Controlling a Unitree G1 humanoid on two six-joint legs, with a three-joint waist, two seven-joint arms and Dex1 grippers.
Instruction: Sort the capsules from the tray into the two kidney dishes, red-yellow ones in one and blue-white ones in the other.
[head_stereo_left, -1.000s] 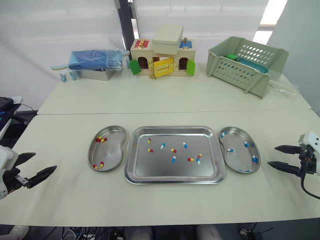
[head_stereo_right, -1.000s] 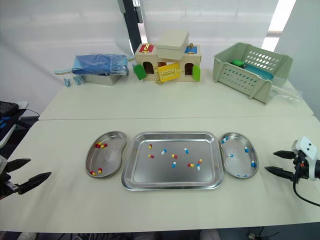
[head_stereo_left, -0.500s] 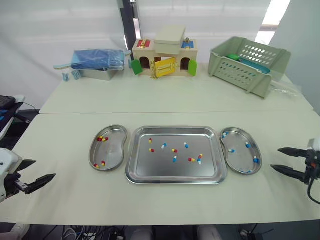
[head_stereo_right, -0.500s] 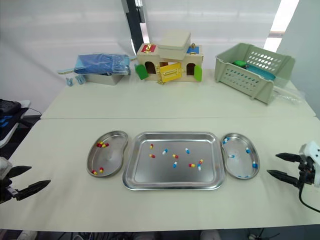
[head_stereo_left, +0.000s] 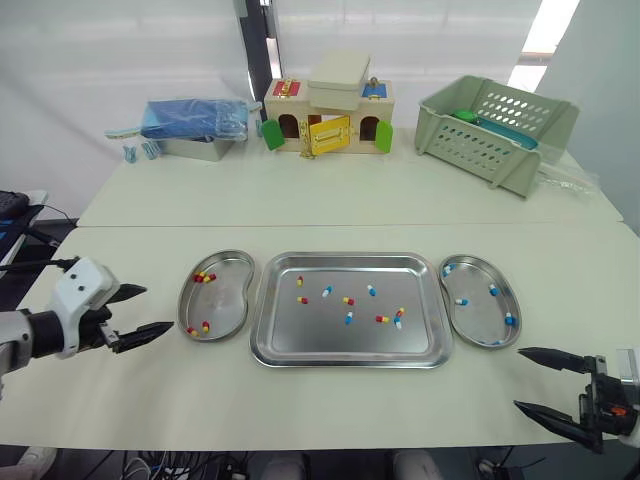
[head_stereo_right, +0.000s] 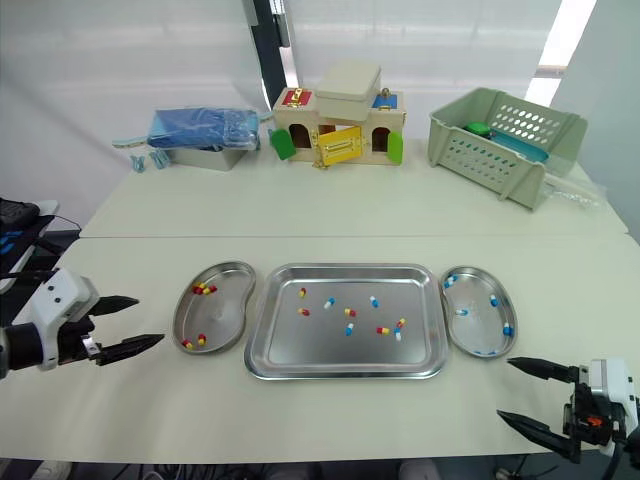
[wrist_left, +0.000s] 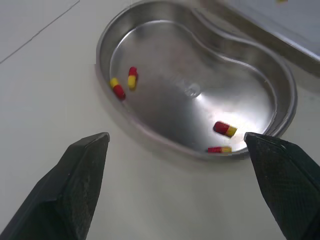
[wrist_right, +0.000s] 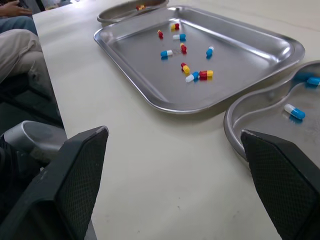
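The steel tray (head_stereo_left: 300, 340) lies mid-table and holds several scattered capsules, red-yellow ones (head_stereo_left: 347, 300) and blue-white ones (head_stereo_left: 326, 291). On its left, the kidney dish (head_stereo_left: 228, 300) holds red-yellow capsules (head_stereo_left: 204, 277). On its right, the other kidney dish (head_stereo_left: 478, 325) holds blue-white capsules (head_stereo_left: 493, 290). My left gripper (head_stereo_left: 158, 308) hovers open and empty just left of the left dish (wrist_left: 190, 90). My right gripper (head_stereo_left: 518, 378) is open and empty near the front edge, short of the right dish (wrist_right: 270, 120), pointing toward the tray (wrist_right: 150, 75).
At the back of the table stand a wooden toy house (head_stereo_left: 325, 110), a green slotted basket (head_stereo_left: 495, 125) and a metal box under a blue wrap (head_stereo_left: 195, 125). A person's trouser leg (wrist_right: 20, 45) is beyond the table's front edge.
My left gripper has moved in from the table's left-front edge to just beside the left dish. My right gripper has dropped back toward the front edge. Both stay open.
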